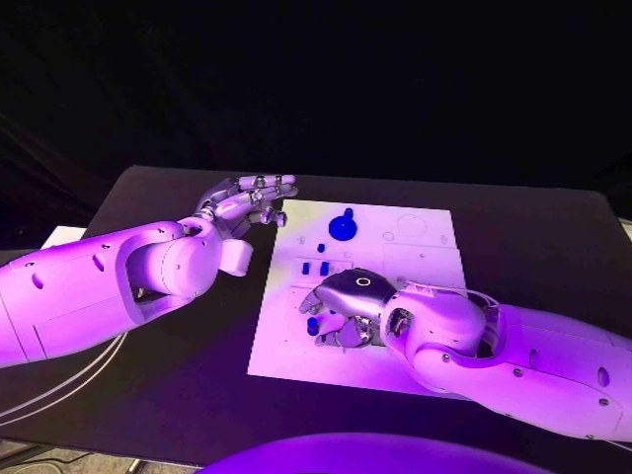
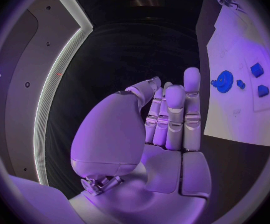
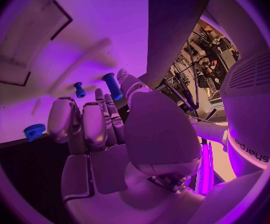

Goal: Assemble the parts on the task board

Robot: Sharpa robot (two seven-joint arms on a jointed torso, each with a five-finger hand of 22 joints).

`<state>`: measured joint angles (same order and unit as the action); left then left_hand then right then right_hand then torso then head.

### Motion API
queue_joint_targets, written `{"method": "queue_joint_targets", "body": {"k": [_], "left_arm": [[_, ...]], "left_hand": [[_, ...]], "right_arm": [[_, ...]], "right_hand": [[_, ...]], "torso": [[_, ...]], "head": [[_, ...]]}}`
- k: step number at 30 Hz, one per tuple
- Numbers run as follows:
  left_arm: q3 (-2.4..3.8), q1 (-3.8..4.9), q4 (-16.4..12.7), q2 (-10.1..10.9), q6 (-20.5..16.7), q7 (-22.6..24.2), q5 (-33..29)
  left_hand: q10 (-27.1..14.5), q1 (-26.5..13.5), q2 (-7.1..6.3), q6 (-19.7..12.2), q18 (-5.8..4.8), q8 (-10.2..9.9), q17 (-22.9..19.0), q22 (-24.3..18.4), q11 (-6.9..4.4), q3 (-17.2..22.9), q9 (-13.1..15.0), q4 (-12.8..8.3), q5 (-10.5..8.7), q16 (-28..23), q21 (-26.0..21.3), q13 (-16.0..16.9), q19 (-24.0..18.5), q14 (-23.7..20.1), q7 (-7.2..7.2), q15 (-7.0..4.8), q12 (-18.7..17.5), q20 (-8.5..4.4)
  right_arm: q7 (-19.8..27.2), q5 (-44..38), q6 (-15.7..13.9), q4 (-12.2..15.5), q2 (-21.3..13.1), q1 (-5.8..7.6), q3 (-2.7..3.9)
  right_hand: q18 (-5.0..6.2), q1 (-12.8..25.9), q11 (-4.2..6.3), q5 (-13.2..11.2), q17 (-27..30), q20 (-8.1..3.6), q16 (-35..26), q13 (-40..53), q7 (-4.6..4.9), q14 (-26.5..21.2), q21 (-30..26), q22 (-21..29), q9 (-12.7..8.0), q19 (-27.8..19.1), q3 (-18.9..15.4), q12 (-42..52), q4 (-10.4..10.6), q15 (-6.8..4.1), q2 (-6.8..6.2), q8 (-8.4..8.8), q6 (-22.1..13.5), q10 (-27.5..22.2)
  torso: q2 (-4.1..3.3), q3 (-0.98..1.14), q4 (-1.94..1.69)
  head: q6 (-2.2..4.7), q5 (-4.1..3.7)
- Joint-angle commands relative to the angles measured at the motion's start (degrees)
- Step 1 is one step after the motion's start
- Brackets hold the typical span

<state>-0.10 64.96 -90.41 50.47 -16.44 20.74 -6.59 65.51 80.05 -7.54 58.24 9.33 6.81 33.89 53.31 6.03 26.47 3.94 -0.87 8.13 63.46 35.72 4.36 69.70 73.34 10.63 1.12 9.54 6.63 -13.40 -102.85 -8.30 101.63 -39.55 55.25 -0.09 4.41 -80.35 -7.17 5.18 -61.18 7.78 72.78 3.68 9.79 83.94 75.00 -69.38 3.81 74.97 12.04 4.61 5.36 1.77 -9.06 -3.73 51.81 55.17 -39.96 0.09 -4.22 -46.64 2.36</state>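
A: What is the right hand (image 1: 348, 308) doing now?

B: It is hanging over the white board (image 1: 409, 265), toward six o'clock, fingers curled downward. A small blue peg (image 1: 312, 325) is just beside its fingertips; I think it is no longer pinching it.

A: And the left hand (image 1: 248, 204)?

B: It is resting at the board's ten o'clock corner, fingers together and straight, holding nothing.

A: Where are the other parts?

B: The blue gear (image 1: 344, 227) is lying toward twelve o'clock, small blocks (image 1: 316, 267) near the middle. I think it has just let go of a peg; next it needs to leave it standing and move to the other blue parts.
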Motion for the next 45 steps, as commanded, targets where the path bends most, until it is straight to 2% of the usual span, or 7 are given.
{"method": "queue_joint_targets", "body": {"k": [1, 12, 19, 26, 28, 36, 45], "left_arm": [[0.03, 0.03, -0.16, -0.02, 1.12, 0.12, -0.15], [0.02, 0.02, -0.09, 0.26, 1.26, 0.0, -0.15], [-0.02, 0.02, -0.27, 0.32, 1.35, -0.1, -0.15], [-0.04, 0.02, -0.85, 0.59, 1.38, -0.11, -0.1], [-0.04, 0.02, -0.9, 0.61, 1.42, -0.13, -0.09], [-0.06, 0.02, -0.78, 0.48, 1.65, -0.19, -0.07], [-0.1, 0.02, -0.61, 0.49, 1.73, -0.21, -0.06]], "left_hand": [[-0.43, -0.13, 0.54, -0.5, 0.99, 0.3, -0.06, -0.05, 0.15, -0.21, -0.02, -0.26, 0.02, -0.15, -0.18, -0.03, -0.41, -0.37, 0.05, -0.09, 0.34, 0.02], [-0.43, -0.13, 0.54, -0.5, 0.99, 0.3, -0.06, -0.05, 0.15, -0.21, -0.02, -0.26, 0.02, -0.15, -0.18, -0.03, -0.41, -0.37, 0.05, -0.09, 0.34, 0.02], [-0.43, -0.13, 0.54, -0.5, 0.99, 0.3, -0.06, -0.05, 0.15, -0.21, -0.02, -0.26, 0.02, -0.15, -0.18, -0.03, -0.41, -0.37, 0.05, -0.09, 0.34, 0.02], [-0.43, -0.13, 0.54, -0.5, 0.99, 0.3, -0.06, -0.05, 0.15, -0.21, -0.02, -0.26, 0.02, -0.15, -0.18, -0.03, -0.41, -0.37, 0.05, -0.09, 0.34, 0.02], [-0.43, -0.13, 0.54, -0.5, 0.99, 0.3, -0.06, -0.05, 0.15, -0.21, -0.02, -0.26, 0.02, -0.15, -0.18, -0.03, -0.41, -0.37, 0.05, -0.09, 0.34, 0.02], [-0.43, -0.13, 0.54, -0.5, 0.99, 0.3, -0.06, -0.05, 0.15, -0.21, -0.02, -0.26, 0.02, -0.15, -0.18, -0.03, -0.41, -0.37, 0.05, -0.09, 0.34, 0.02], [-0.43, -0.13, 0.54, -0.5, 0.99, 0.3, -0.06, -0.05, 0.15, -0.21, -0.02, -0.26, 0.02, -0.15, -0.18, -0.03, -0.41, -0.37, 0.05, -0.09, 0.34, 0.02]], "right_arm": [[0.79, 0.14, -4.88, 0.63, -0.41, -0.02, 0.01], [0.62, 5.12, -11.16, 6.56, -8.62, 0.49, 1.76], [-6.51, 16.68, -8.7, 10.73, -18.69, 2.85, 2.38], [-16.35, 19.66, -8.33, 14.25, -27.04, 3.06, 1.64], [-18.61, 19.49, -8.28, 15.14, -28.59, 2.88, 1.4], [-23.76, 16.12, -7.22, 16.83, -30.63, 2.25, 0.89], [-26.12, 13.29, -5.04, 17.11, -29.67, 1.02, 0.76]], "right_hand": [[0.9, -0.34, 0.05, 0.4, 0.22, 0.23, -0.33, 0.08, -0.05, 0.84, -0.25, -0.01, 0.13, 0.12, -1.24, 0.44, -0.02, 0.24, 0.94, 0.05, -0.19, -0.11], [0.79, -1.41, 0.84, 2.36, 0.23, -0.28, -0.24, 0.16, -0.03, 0.98, 0.04, -0.36, 0.39, 0.7, -3.53, 3.0, 0.0, -0.34, 2.75, -0.3, 2.69, 4.1], [-0.47, 1.2, 3.27, 4.39, -3.64, -1.57, 2.61, 2.65, -1.05, 2.18, 4.1, -5.59, 0.74, 4.57, -4.81, 9.18, 3.06, -2.14, 3.22, -1.42, 6.29, 17.98], [-2.07, 6.29, 5.74, 9.22, -7.76, -4.05, 5.7, 14.24, -3.4, 3.01, 8.89, -11.87, 1.04, 8.89, -10.24, 20.88, 8.56, -4.41, 2.13, -2.78, 8.09, 26.17], [-2.2, 4.22, 6.05, 11.58, -8.99, -4.86, 6.82, 33.0, -4.0, 2.94, 9.67, -12.89, 1.4, 9.28, -13.8, 35.43, 11.48, -4.41, 3.21, -3.29, 7.12, 21.06], [-2.58, 6.9, 6.07, 11.47, -11.35, -4.23, 8.33, 51.87, -3.96, 3.29, 10.53, -14.18, 2.98, 10.05, -18.6, 50.84, 11.23, -4.66, 5.37, -5.66, 8.82, 23.26], [-2.63, 8.6, 6.36, 11.29, -12.28, -4.34, 8.92, 57.8, -4.35, 3.38, 10.69, -14.44, 4.29, 10.17, -21.03, 55.28, 11.34, -4.82, 6.08, -7.03, 9.6, 24.15]], "torso": [[-0.05, 0.06, -0.05], [0.06, 0.04, 0.22], [0.24, -0.04, 0.46], [0.27, -0.08, 1.18], [0.32, -0.09, 1.41], [0.46, -0.1, 1.44], [0.4, -0.12, 1.54]], "head": [[0.14, -0.2], [0.69, -1.27], [1.39, -3.99], [1.82, -5.09], [1.84, -5.13], [1.85, -5.61], [1.73, -5.43]]}}
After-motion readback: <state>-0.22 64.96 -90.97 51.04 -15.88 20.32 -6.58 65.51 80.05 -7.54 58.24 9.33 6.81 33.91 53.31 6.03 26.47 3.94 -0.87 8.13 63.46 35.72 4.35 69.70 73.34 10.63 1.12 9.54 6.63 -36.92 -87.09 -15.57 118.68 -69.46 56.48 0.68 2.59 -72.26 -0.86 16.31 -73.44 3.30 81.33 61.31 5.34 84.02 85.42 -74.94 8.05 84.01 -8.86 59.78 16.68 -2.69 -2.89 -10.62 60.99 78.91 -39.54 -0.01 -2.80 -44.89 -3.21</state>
